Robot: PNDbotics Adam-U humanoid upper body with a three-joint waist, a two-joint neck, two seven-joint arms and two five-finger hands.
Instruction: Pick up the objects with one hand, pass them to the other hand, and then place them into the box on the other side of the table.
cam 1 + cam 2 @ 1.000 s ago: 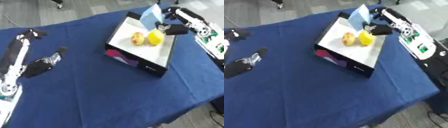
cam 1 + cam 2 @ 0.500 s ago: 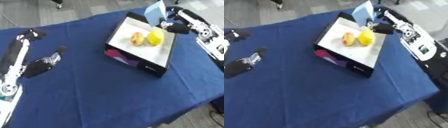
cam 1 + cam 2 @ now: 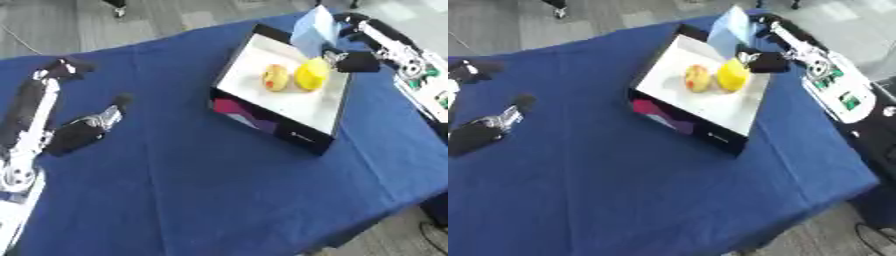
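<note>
Where the white-floored box (image 3: 325,114) sits on the blue cloth (image 3: 201,190), a yellow fruit (image 3: 310,75) and a red-yellow one (image 3: 276,77) lie slightly apart inside. Our right hand (image 3: 354,62) hovers at its rim, fingers unreadable; our left hand (image 3: 80,132) rests relaxed, well apart.

A blue cloth (image 3: 219,190) covers the table – grey floor (image 3: 166,20) shows beyond it from ten to one o'clock, evenly lit.

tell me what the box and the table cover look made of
The box looks like cardboard: thin straight black walls, matt white floor, printed colours on its side. The table cover looks like cloth: matt blue, hanging soft over the edge.
</note>
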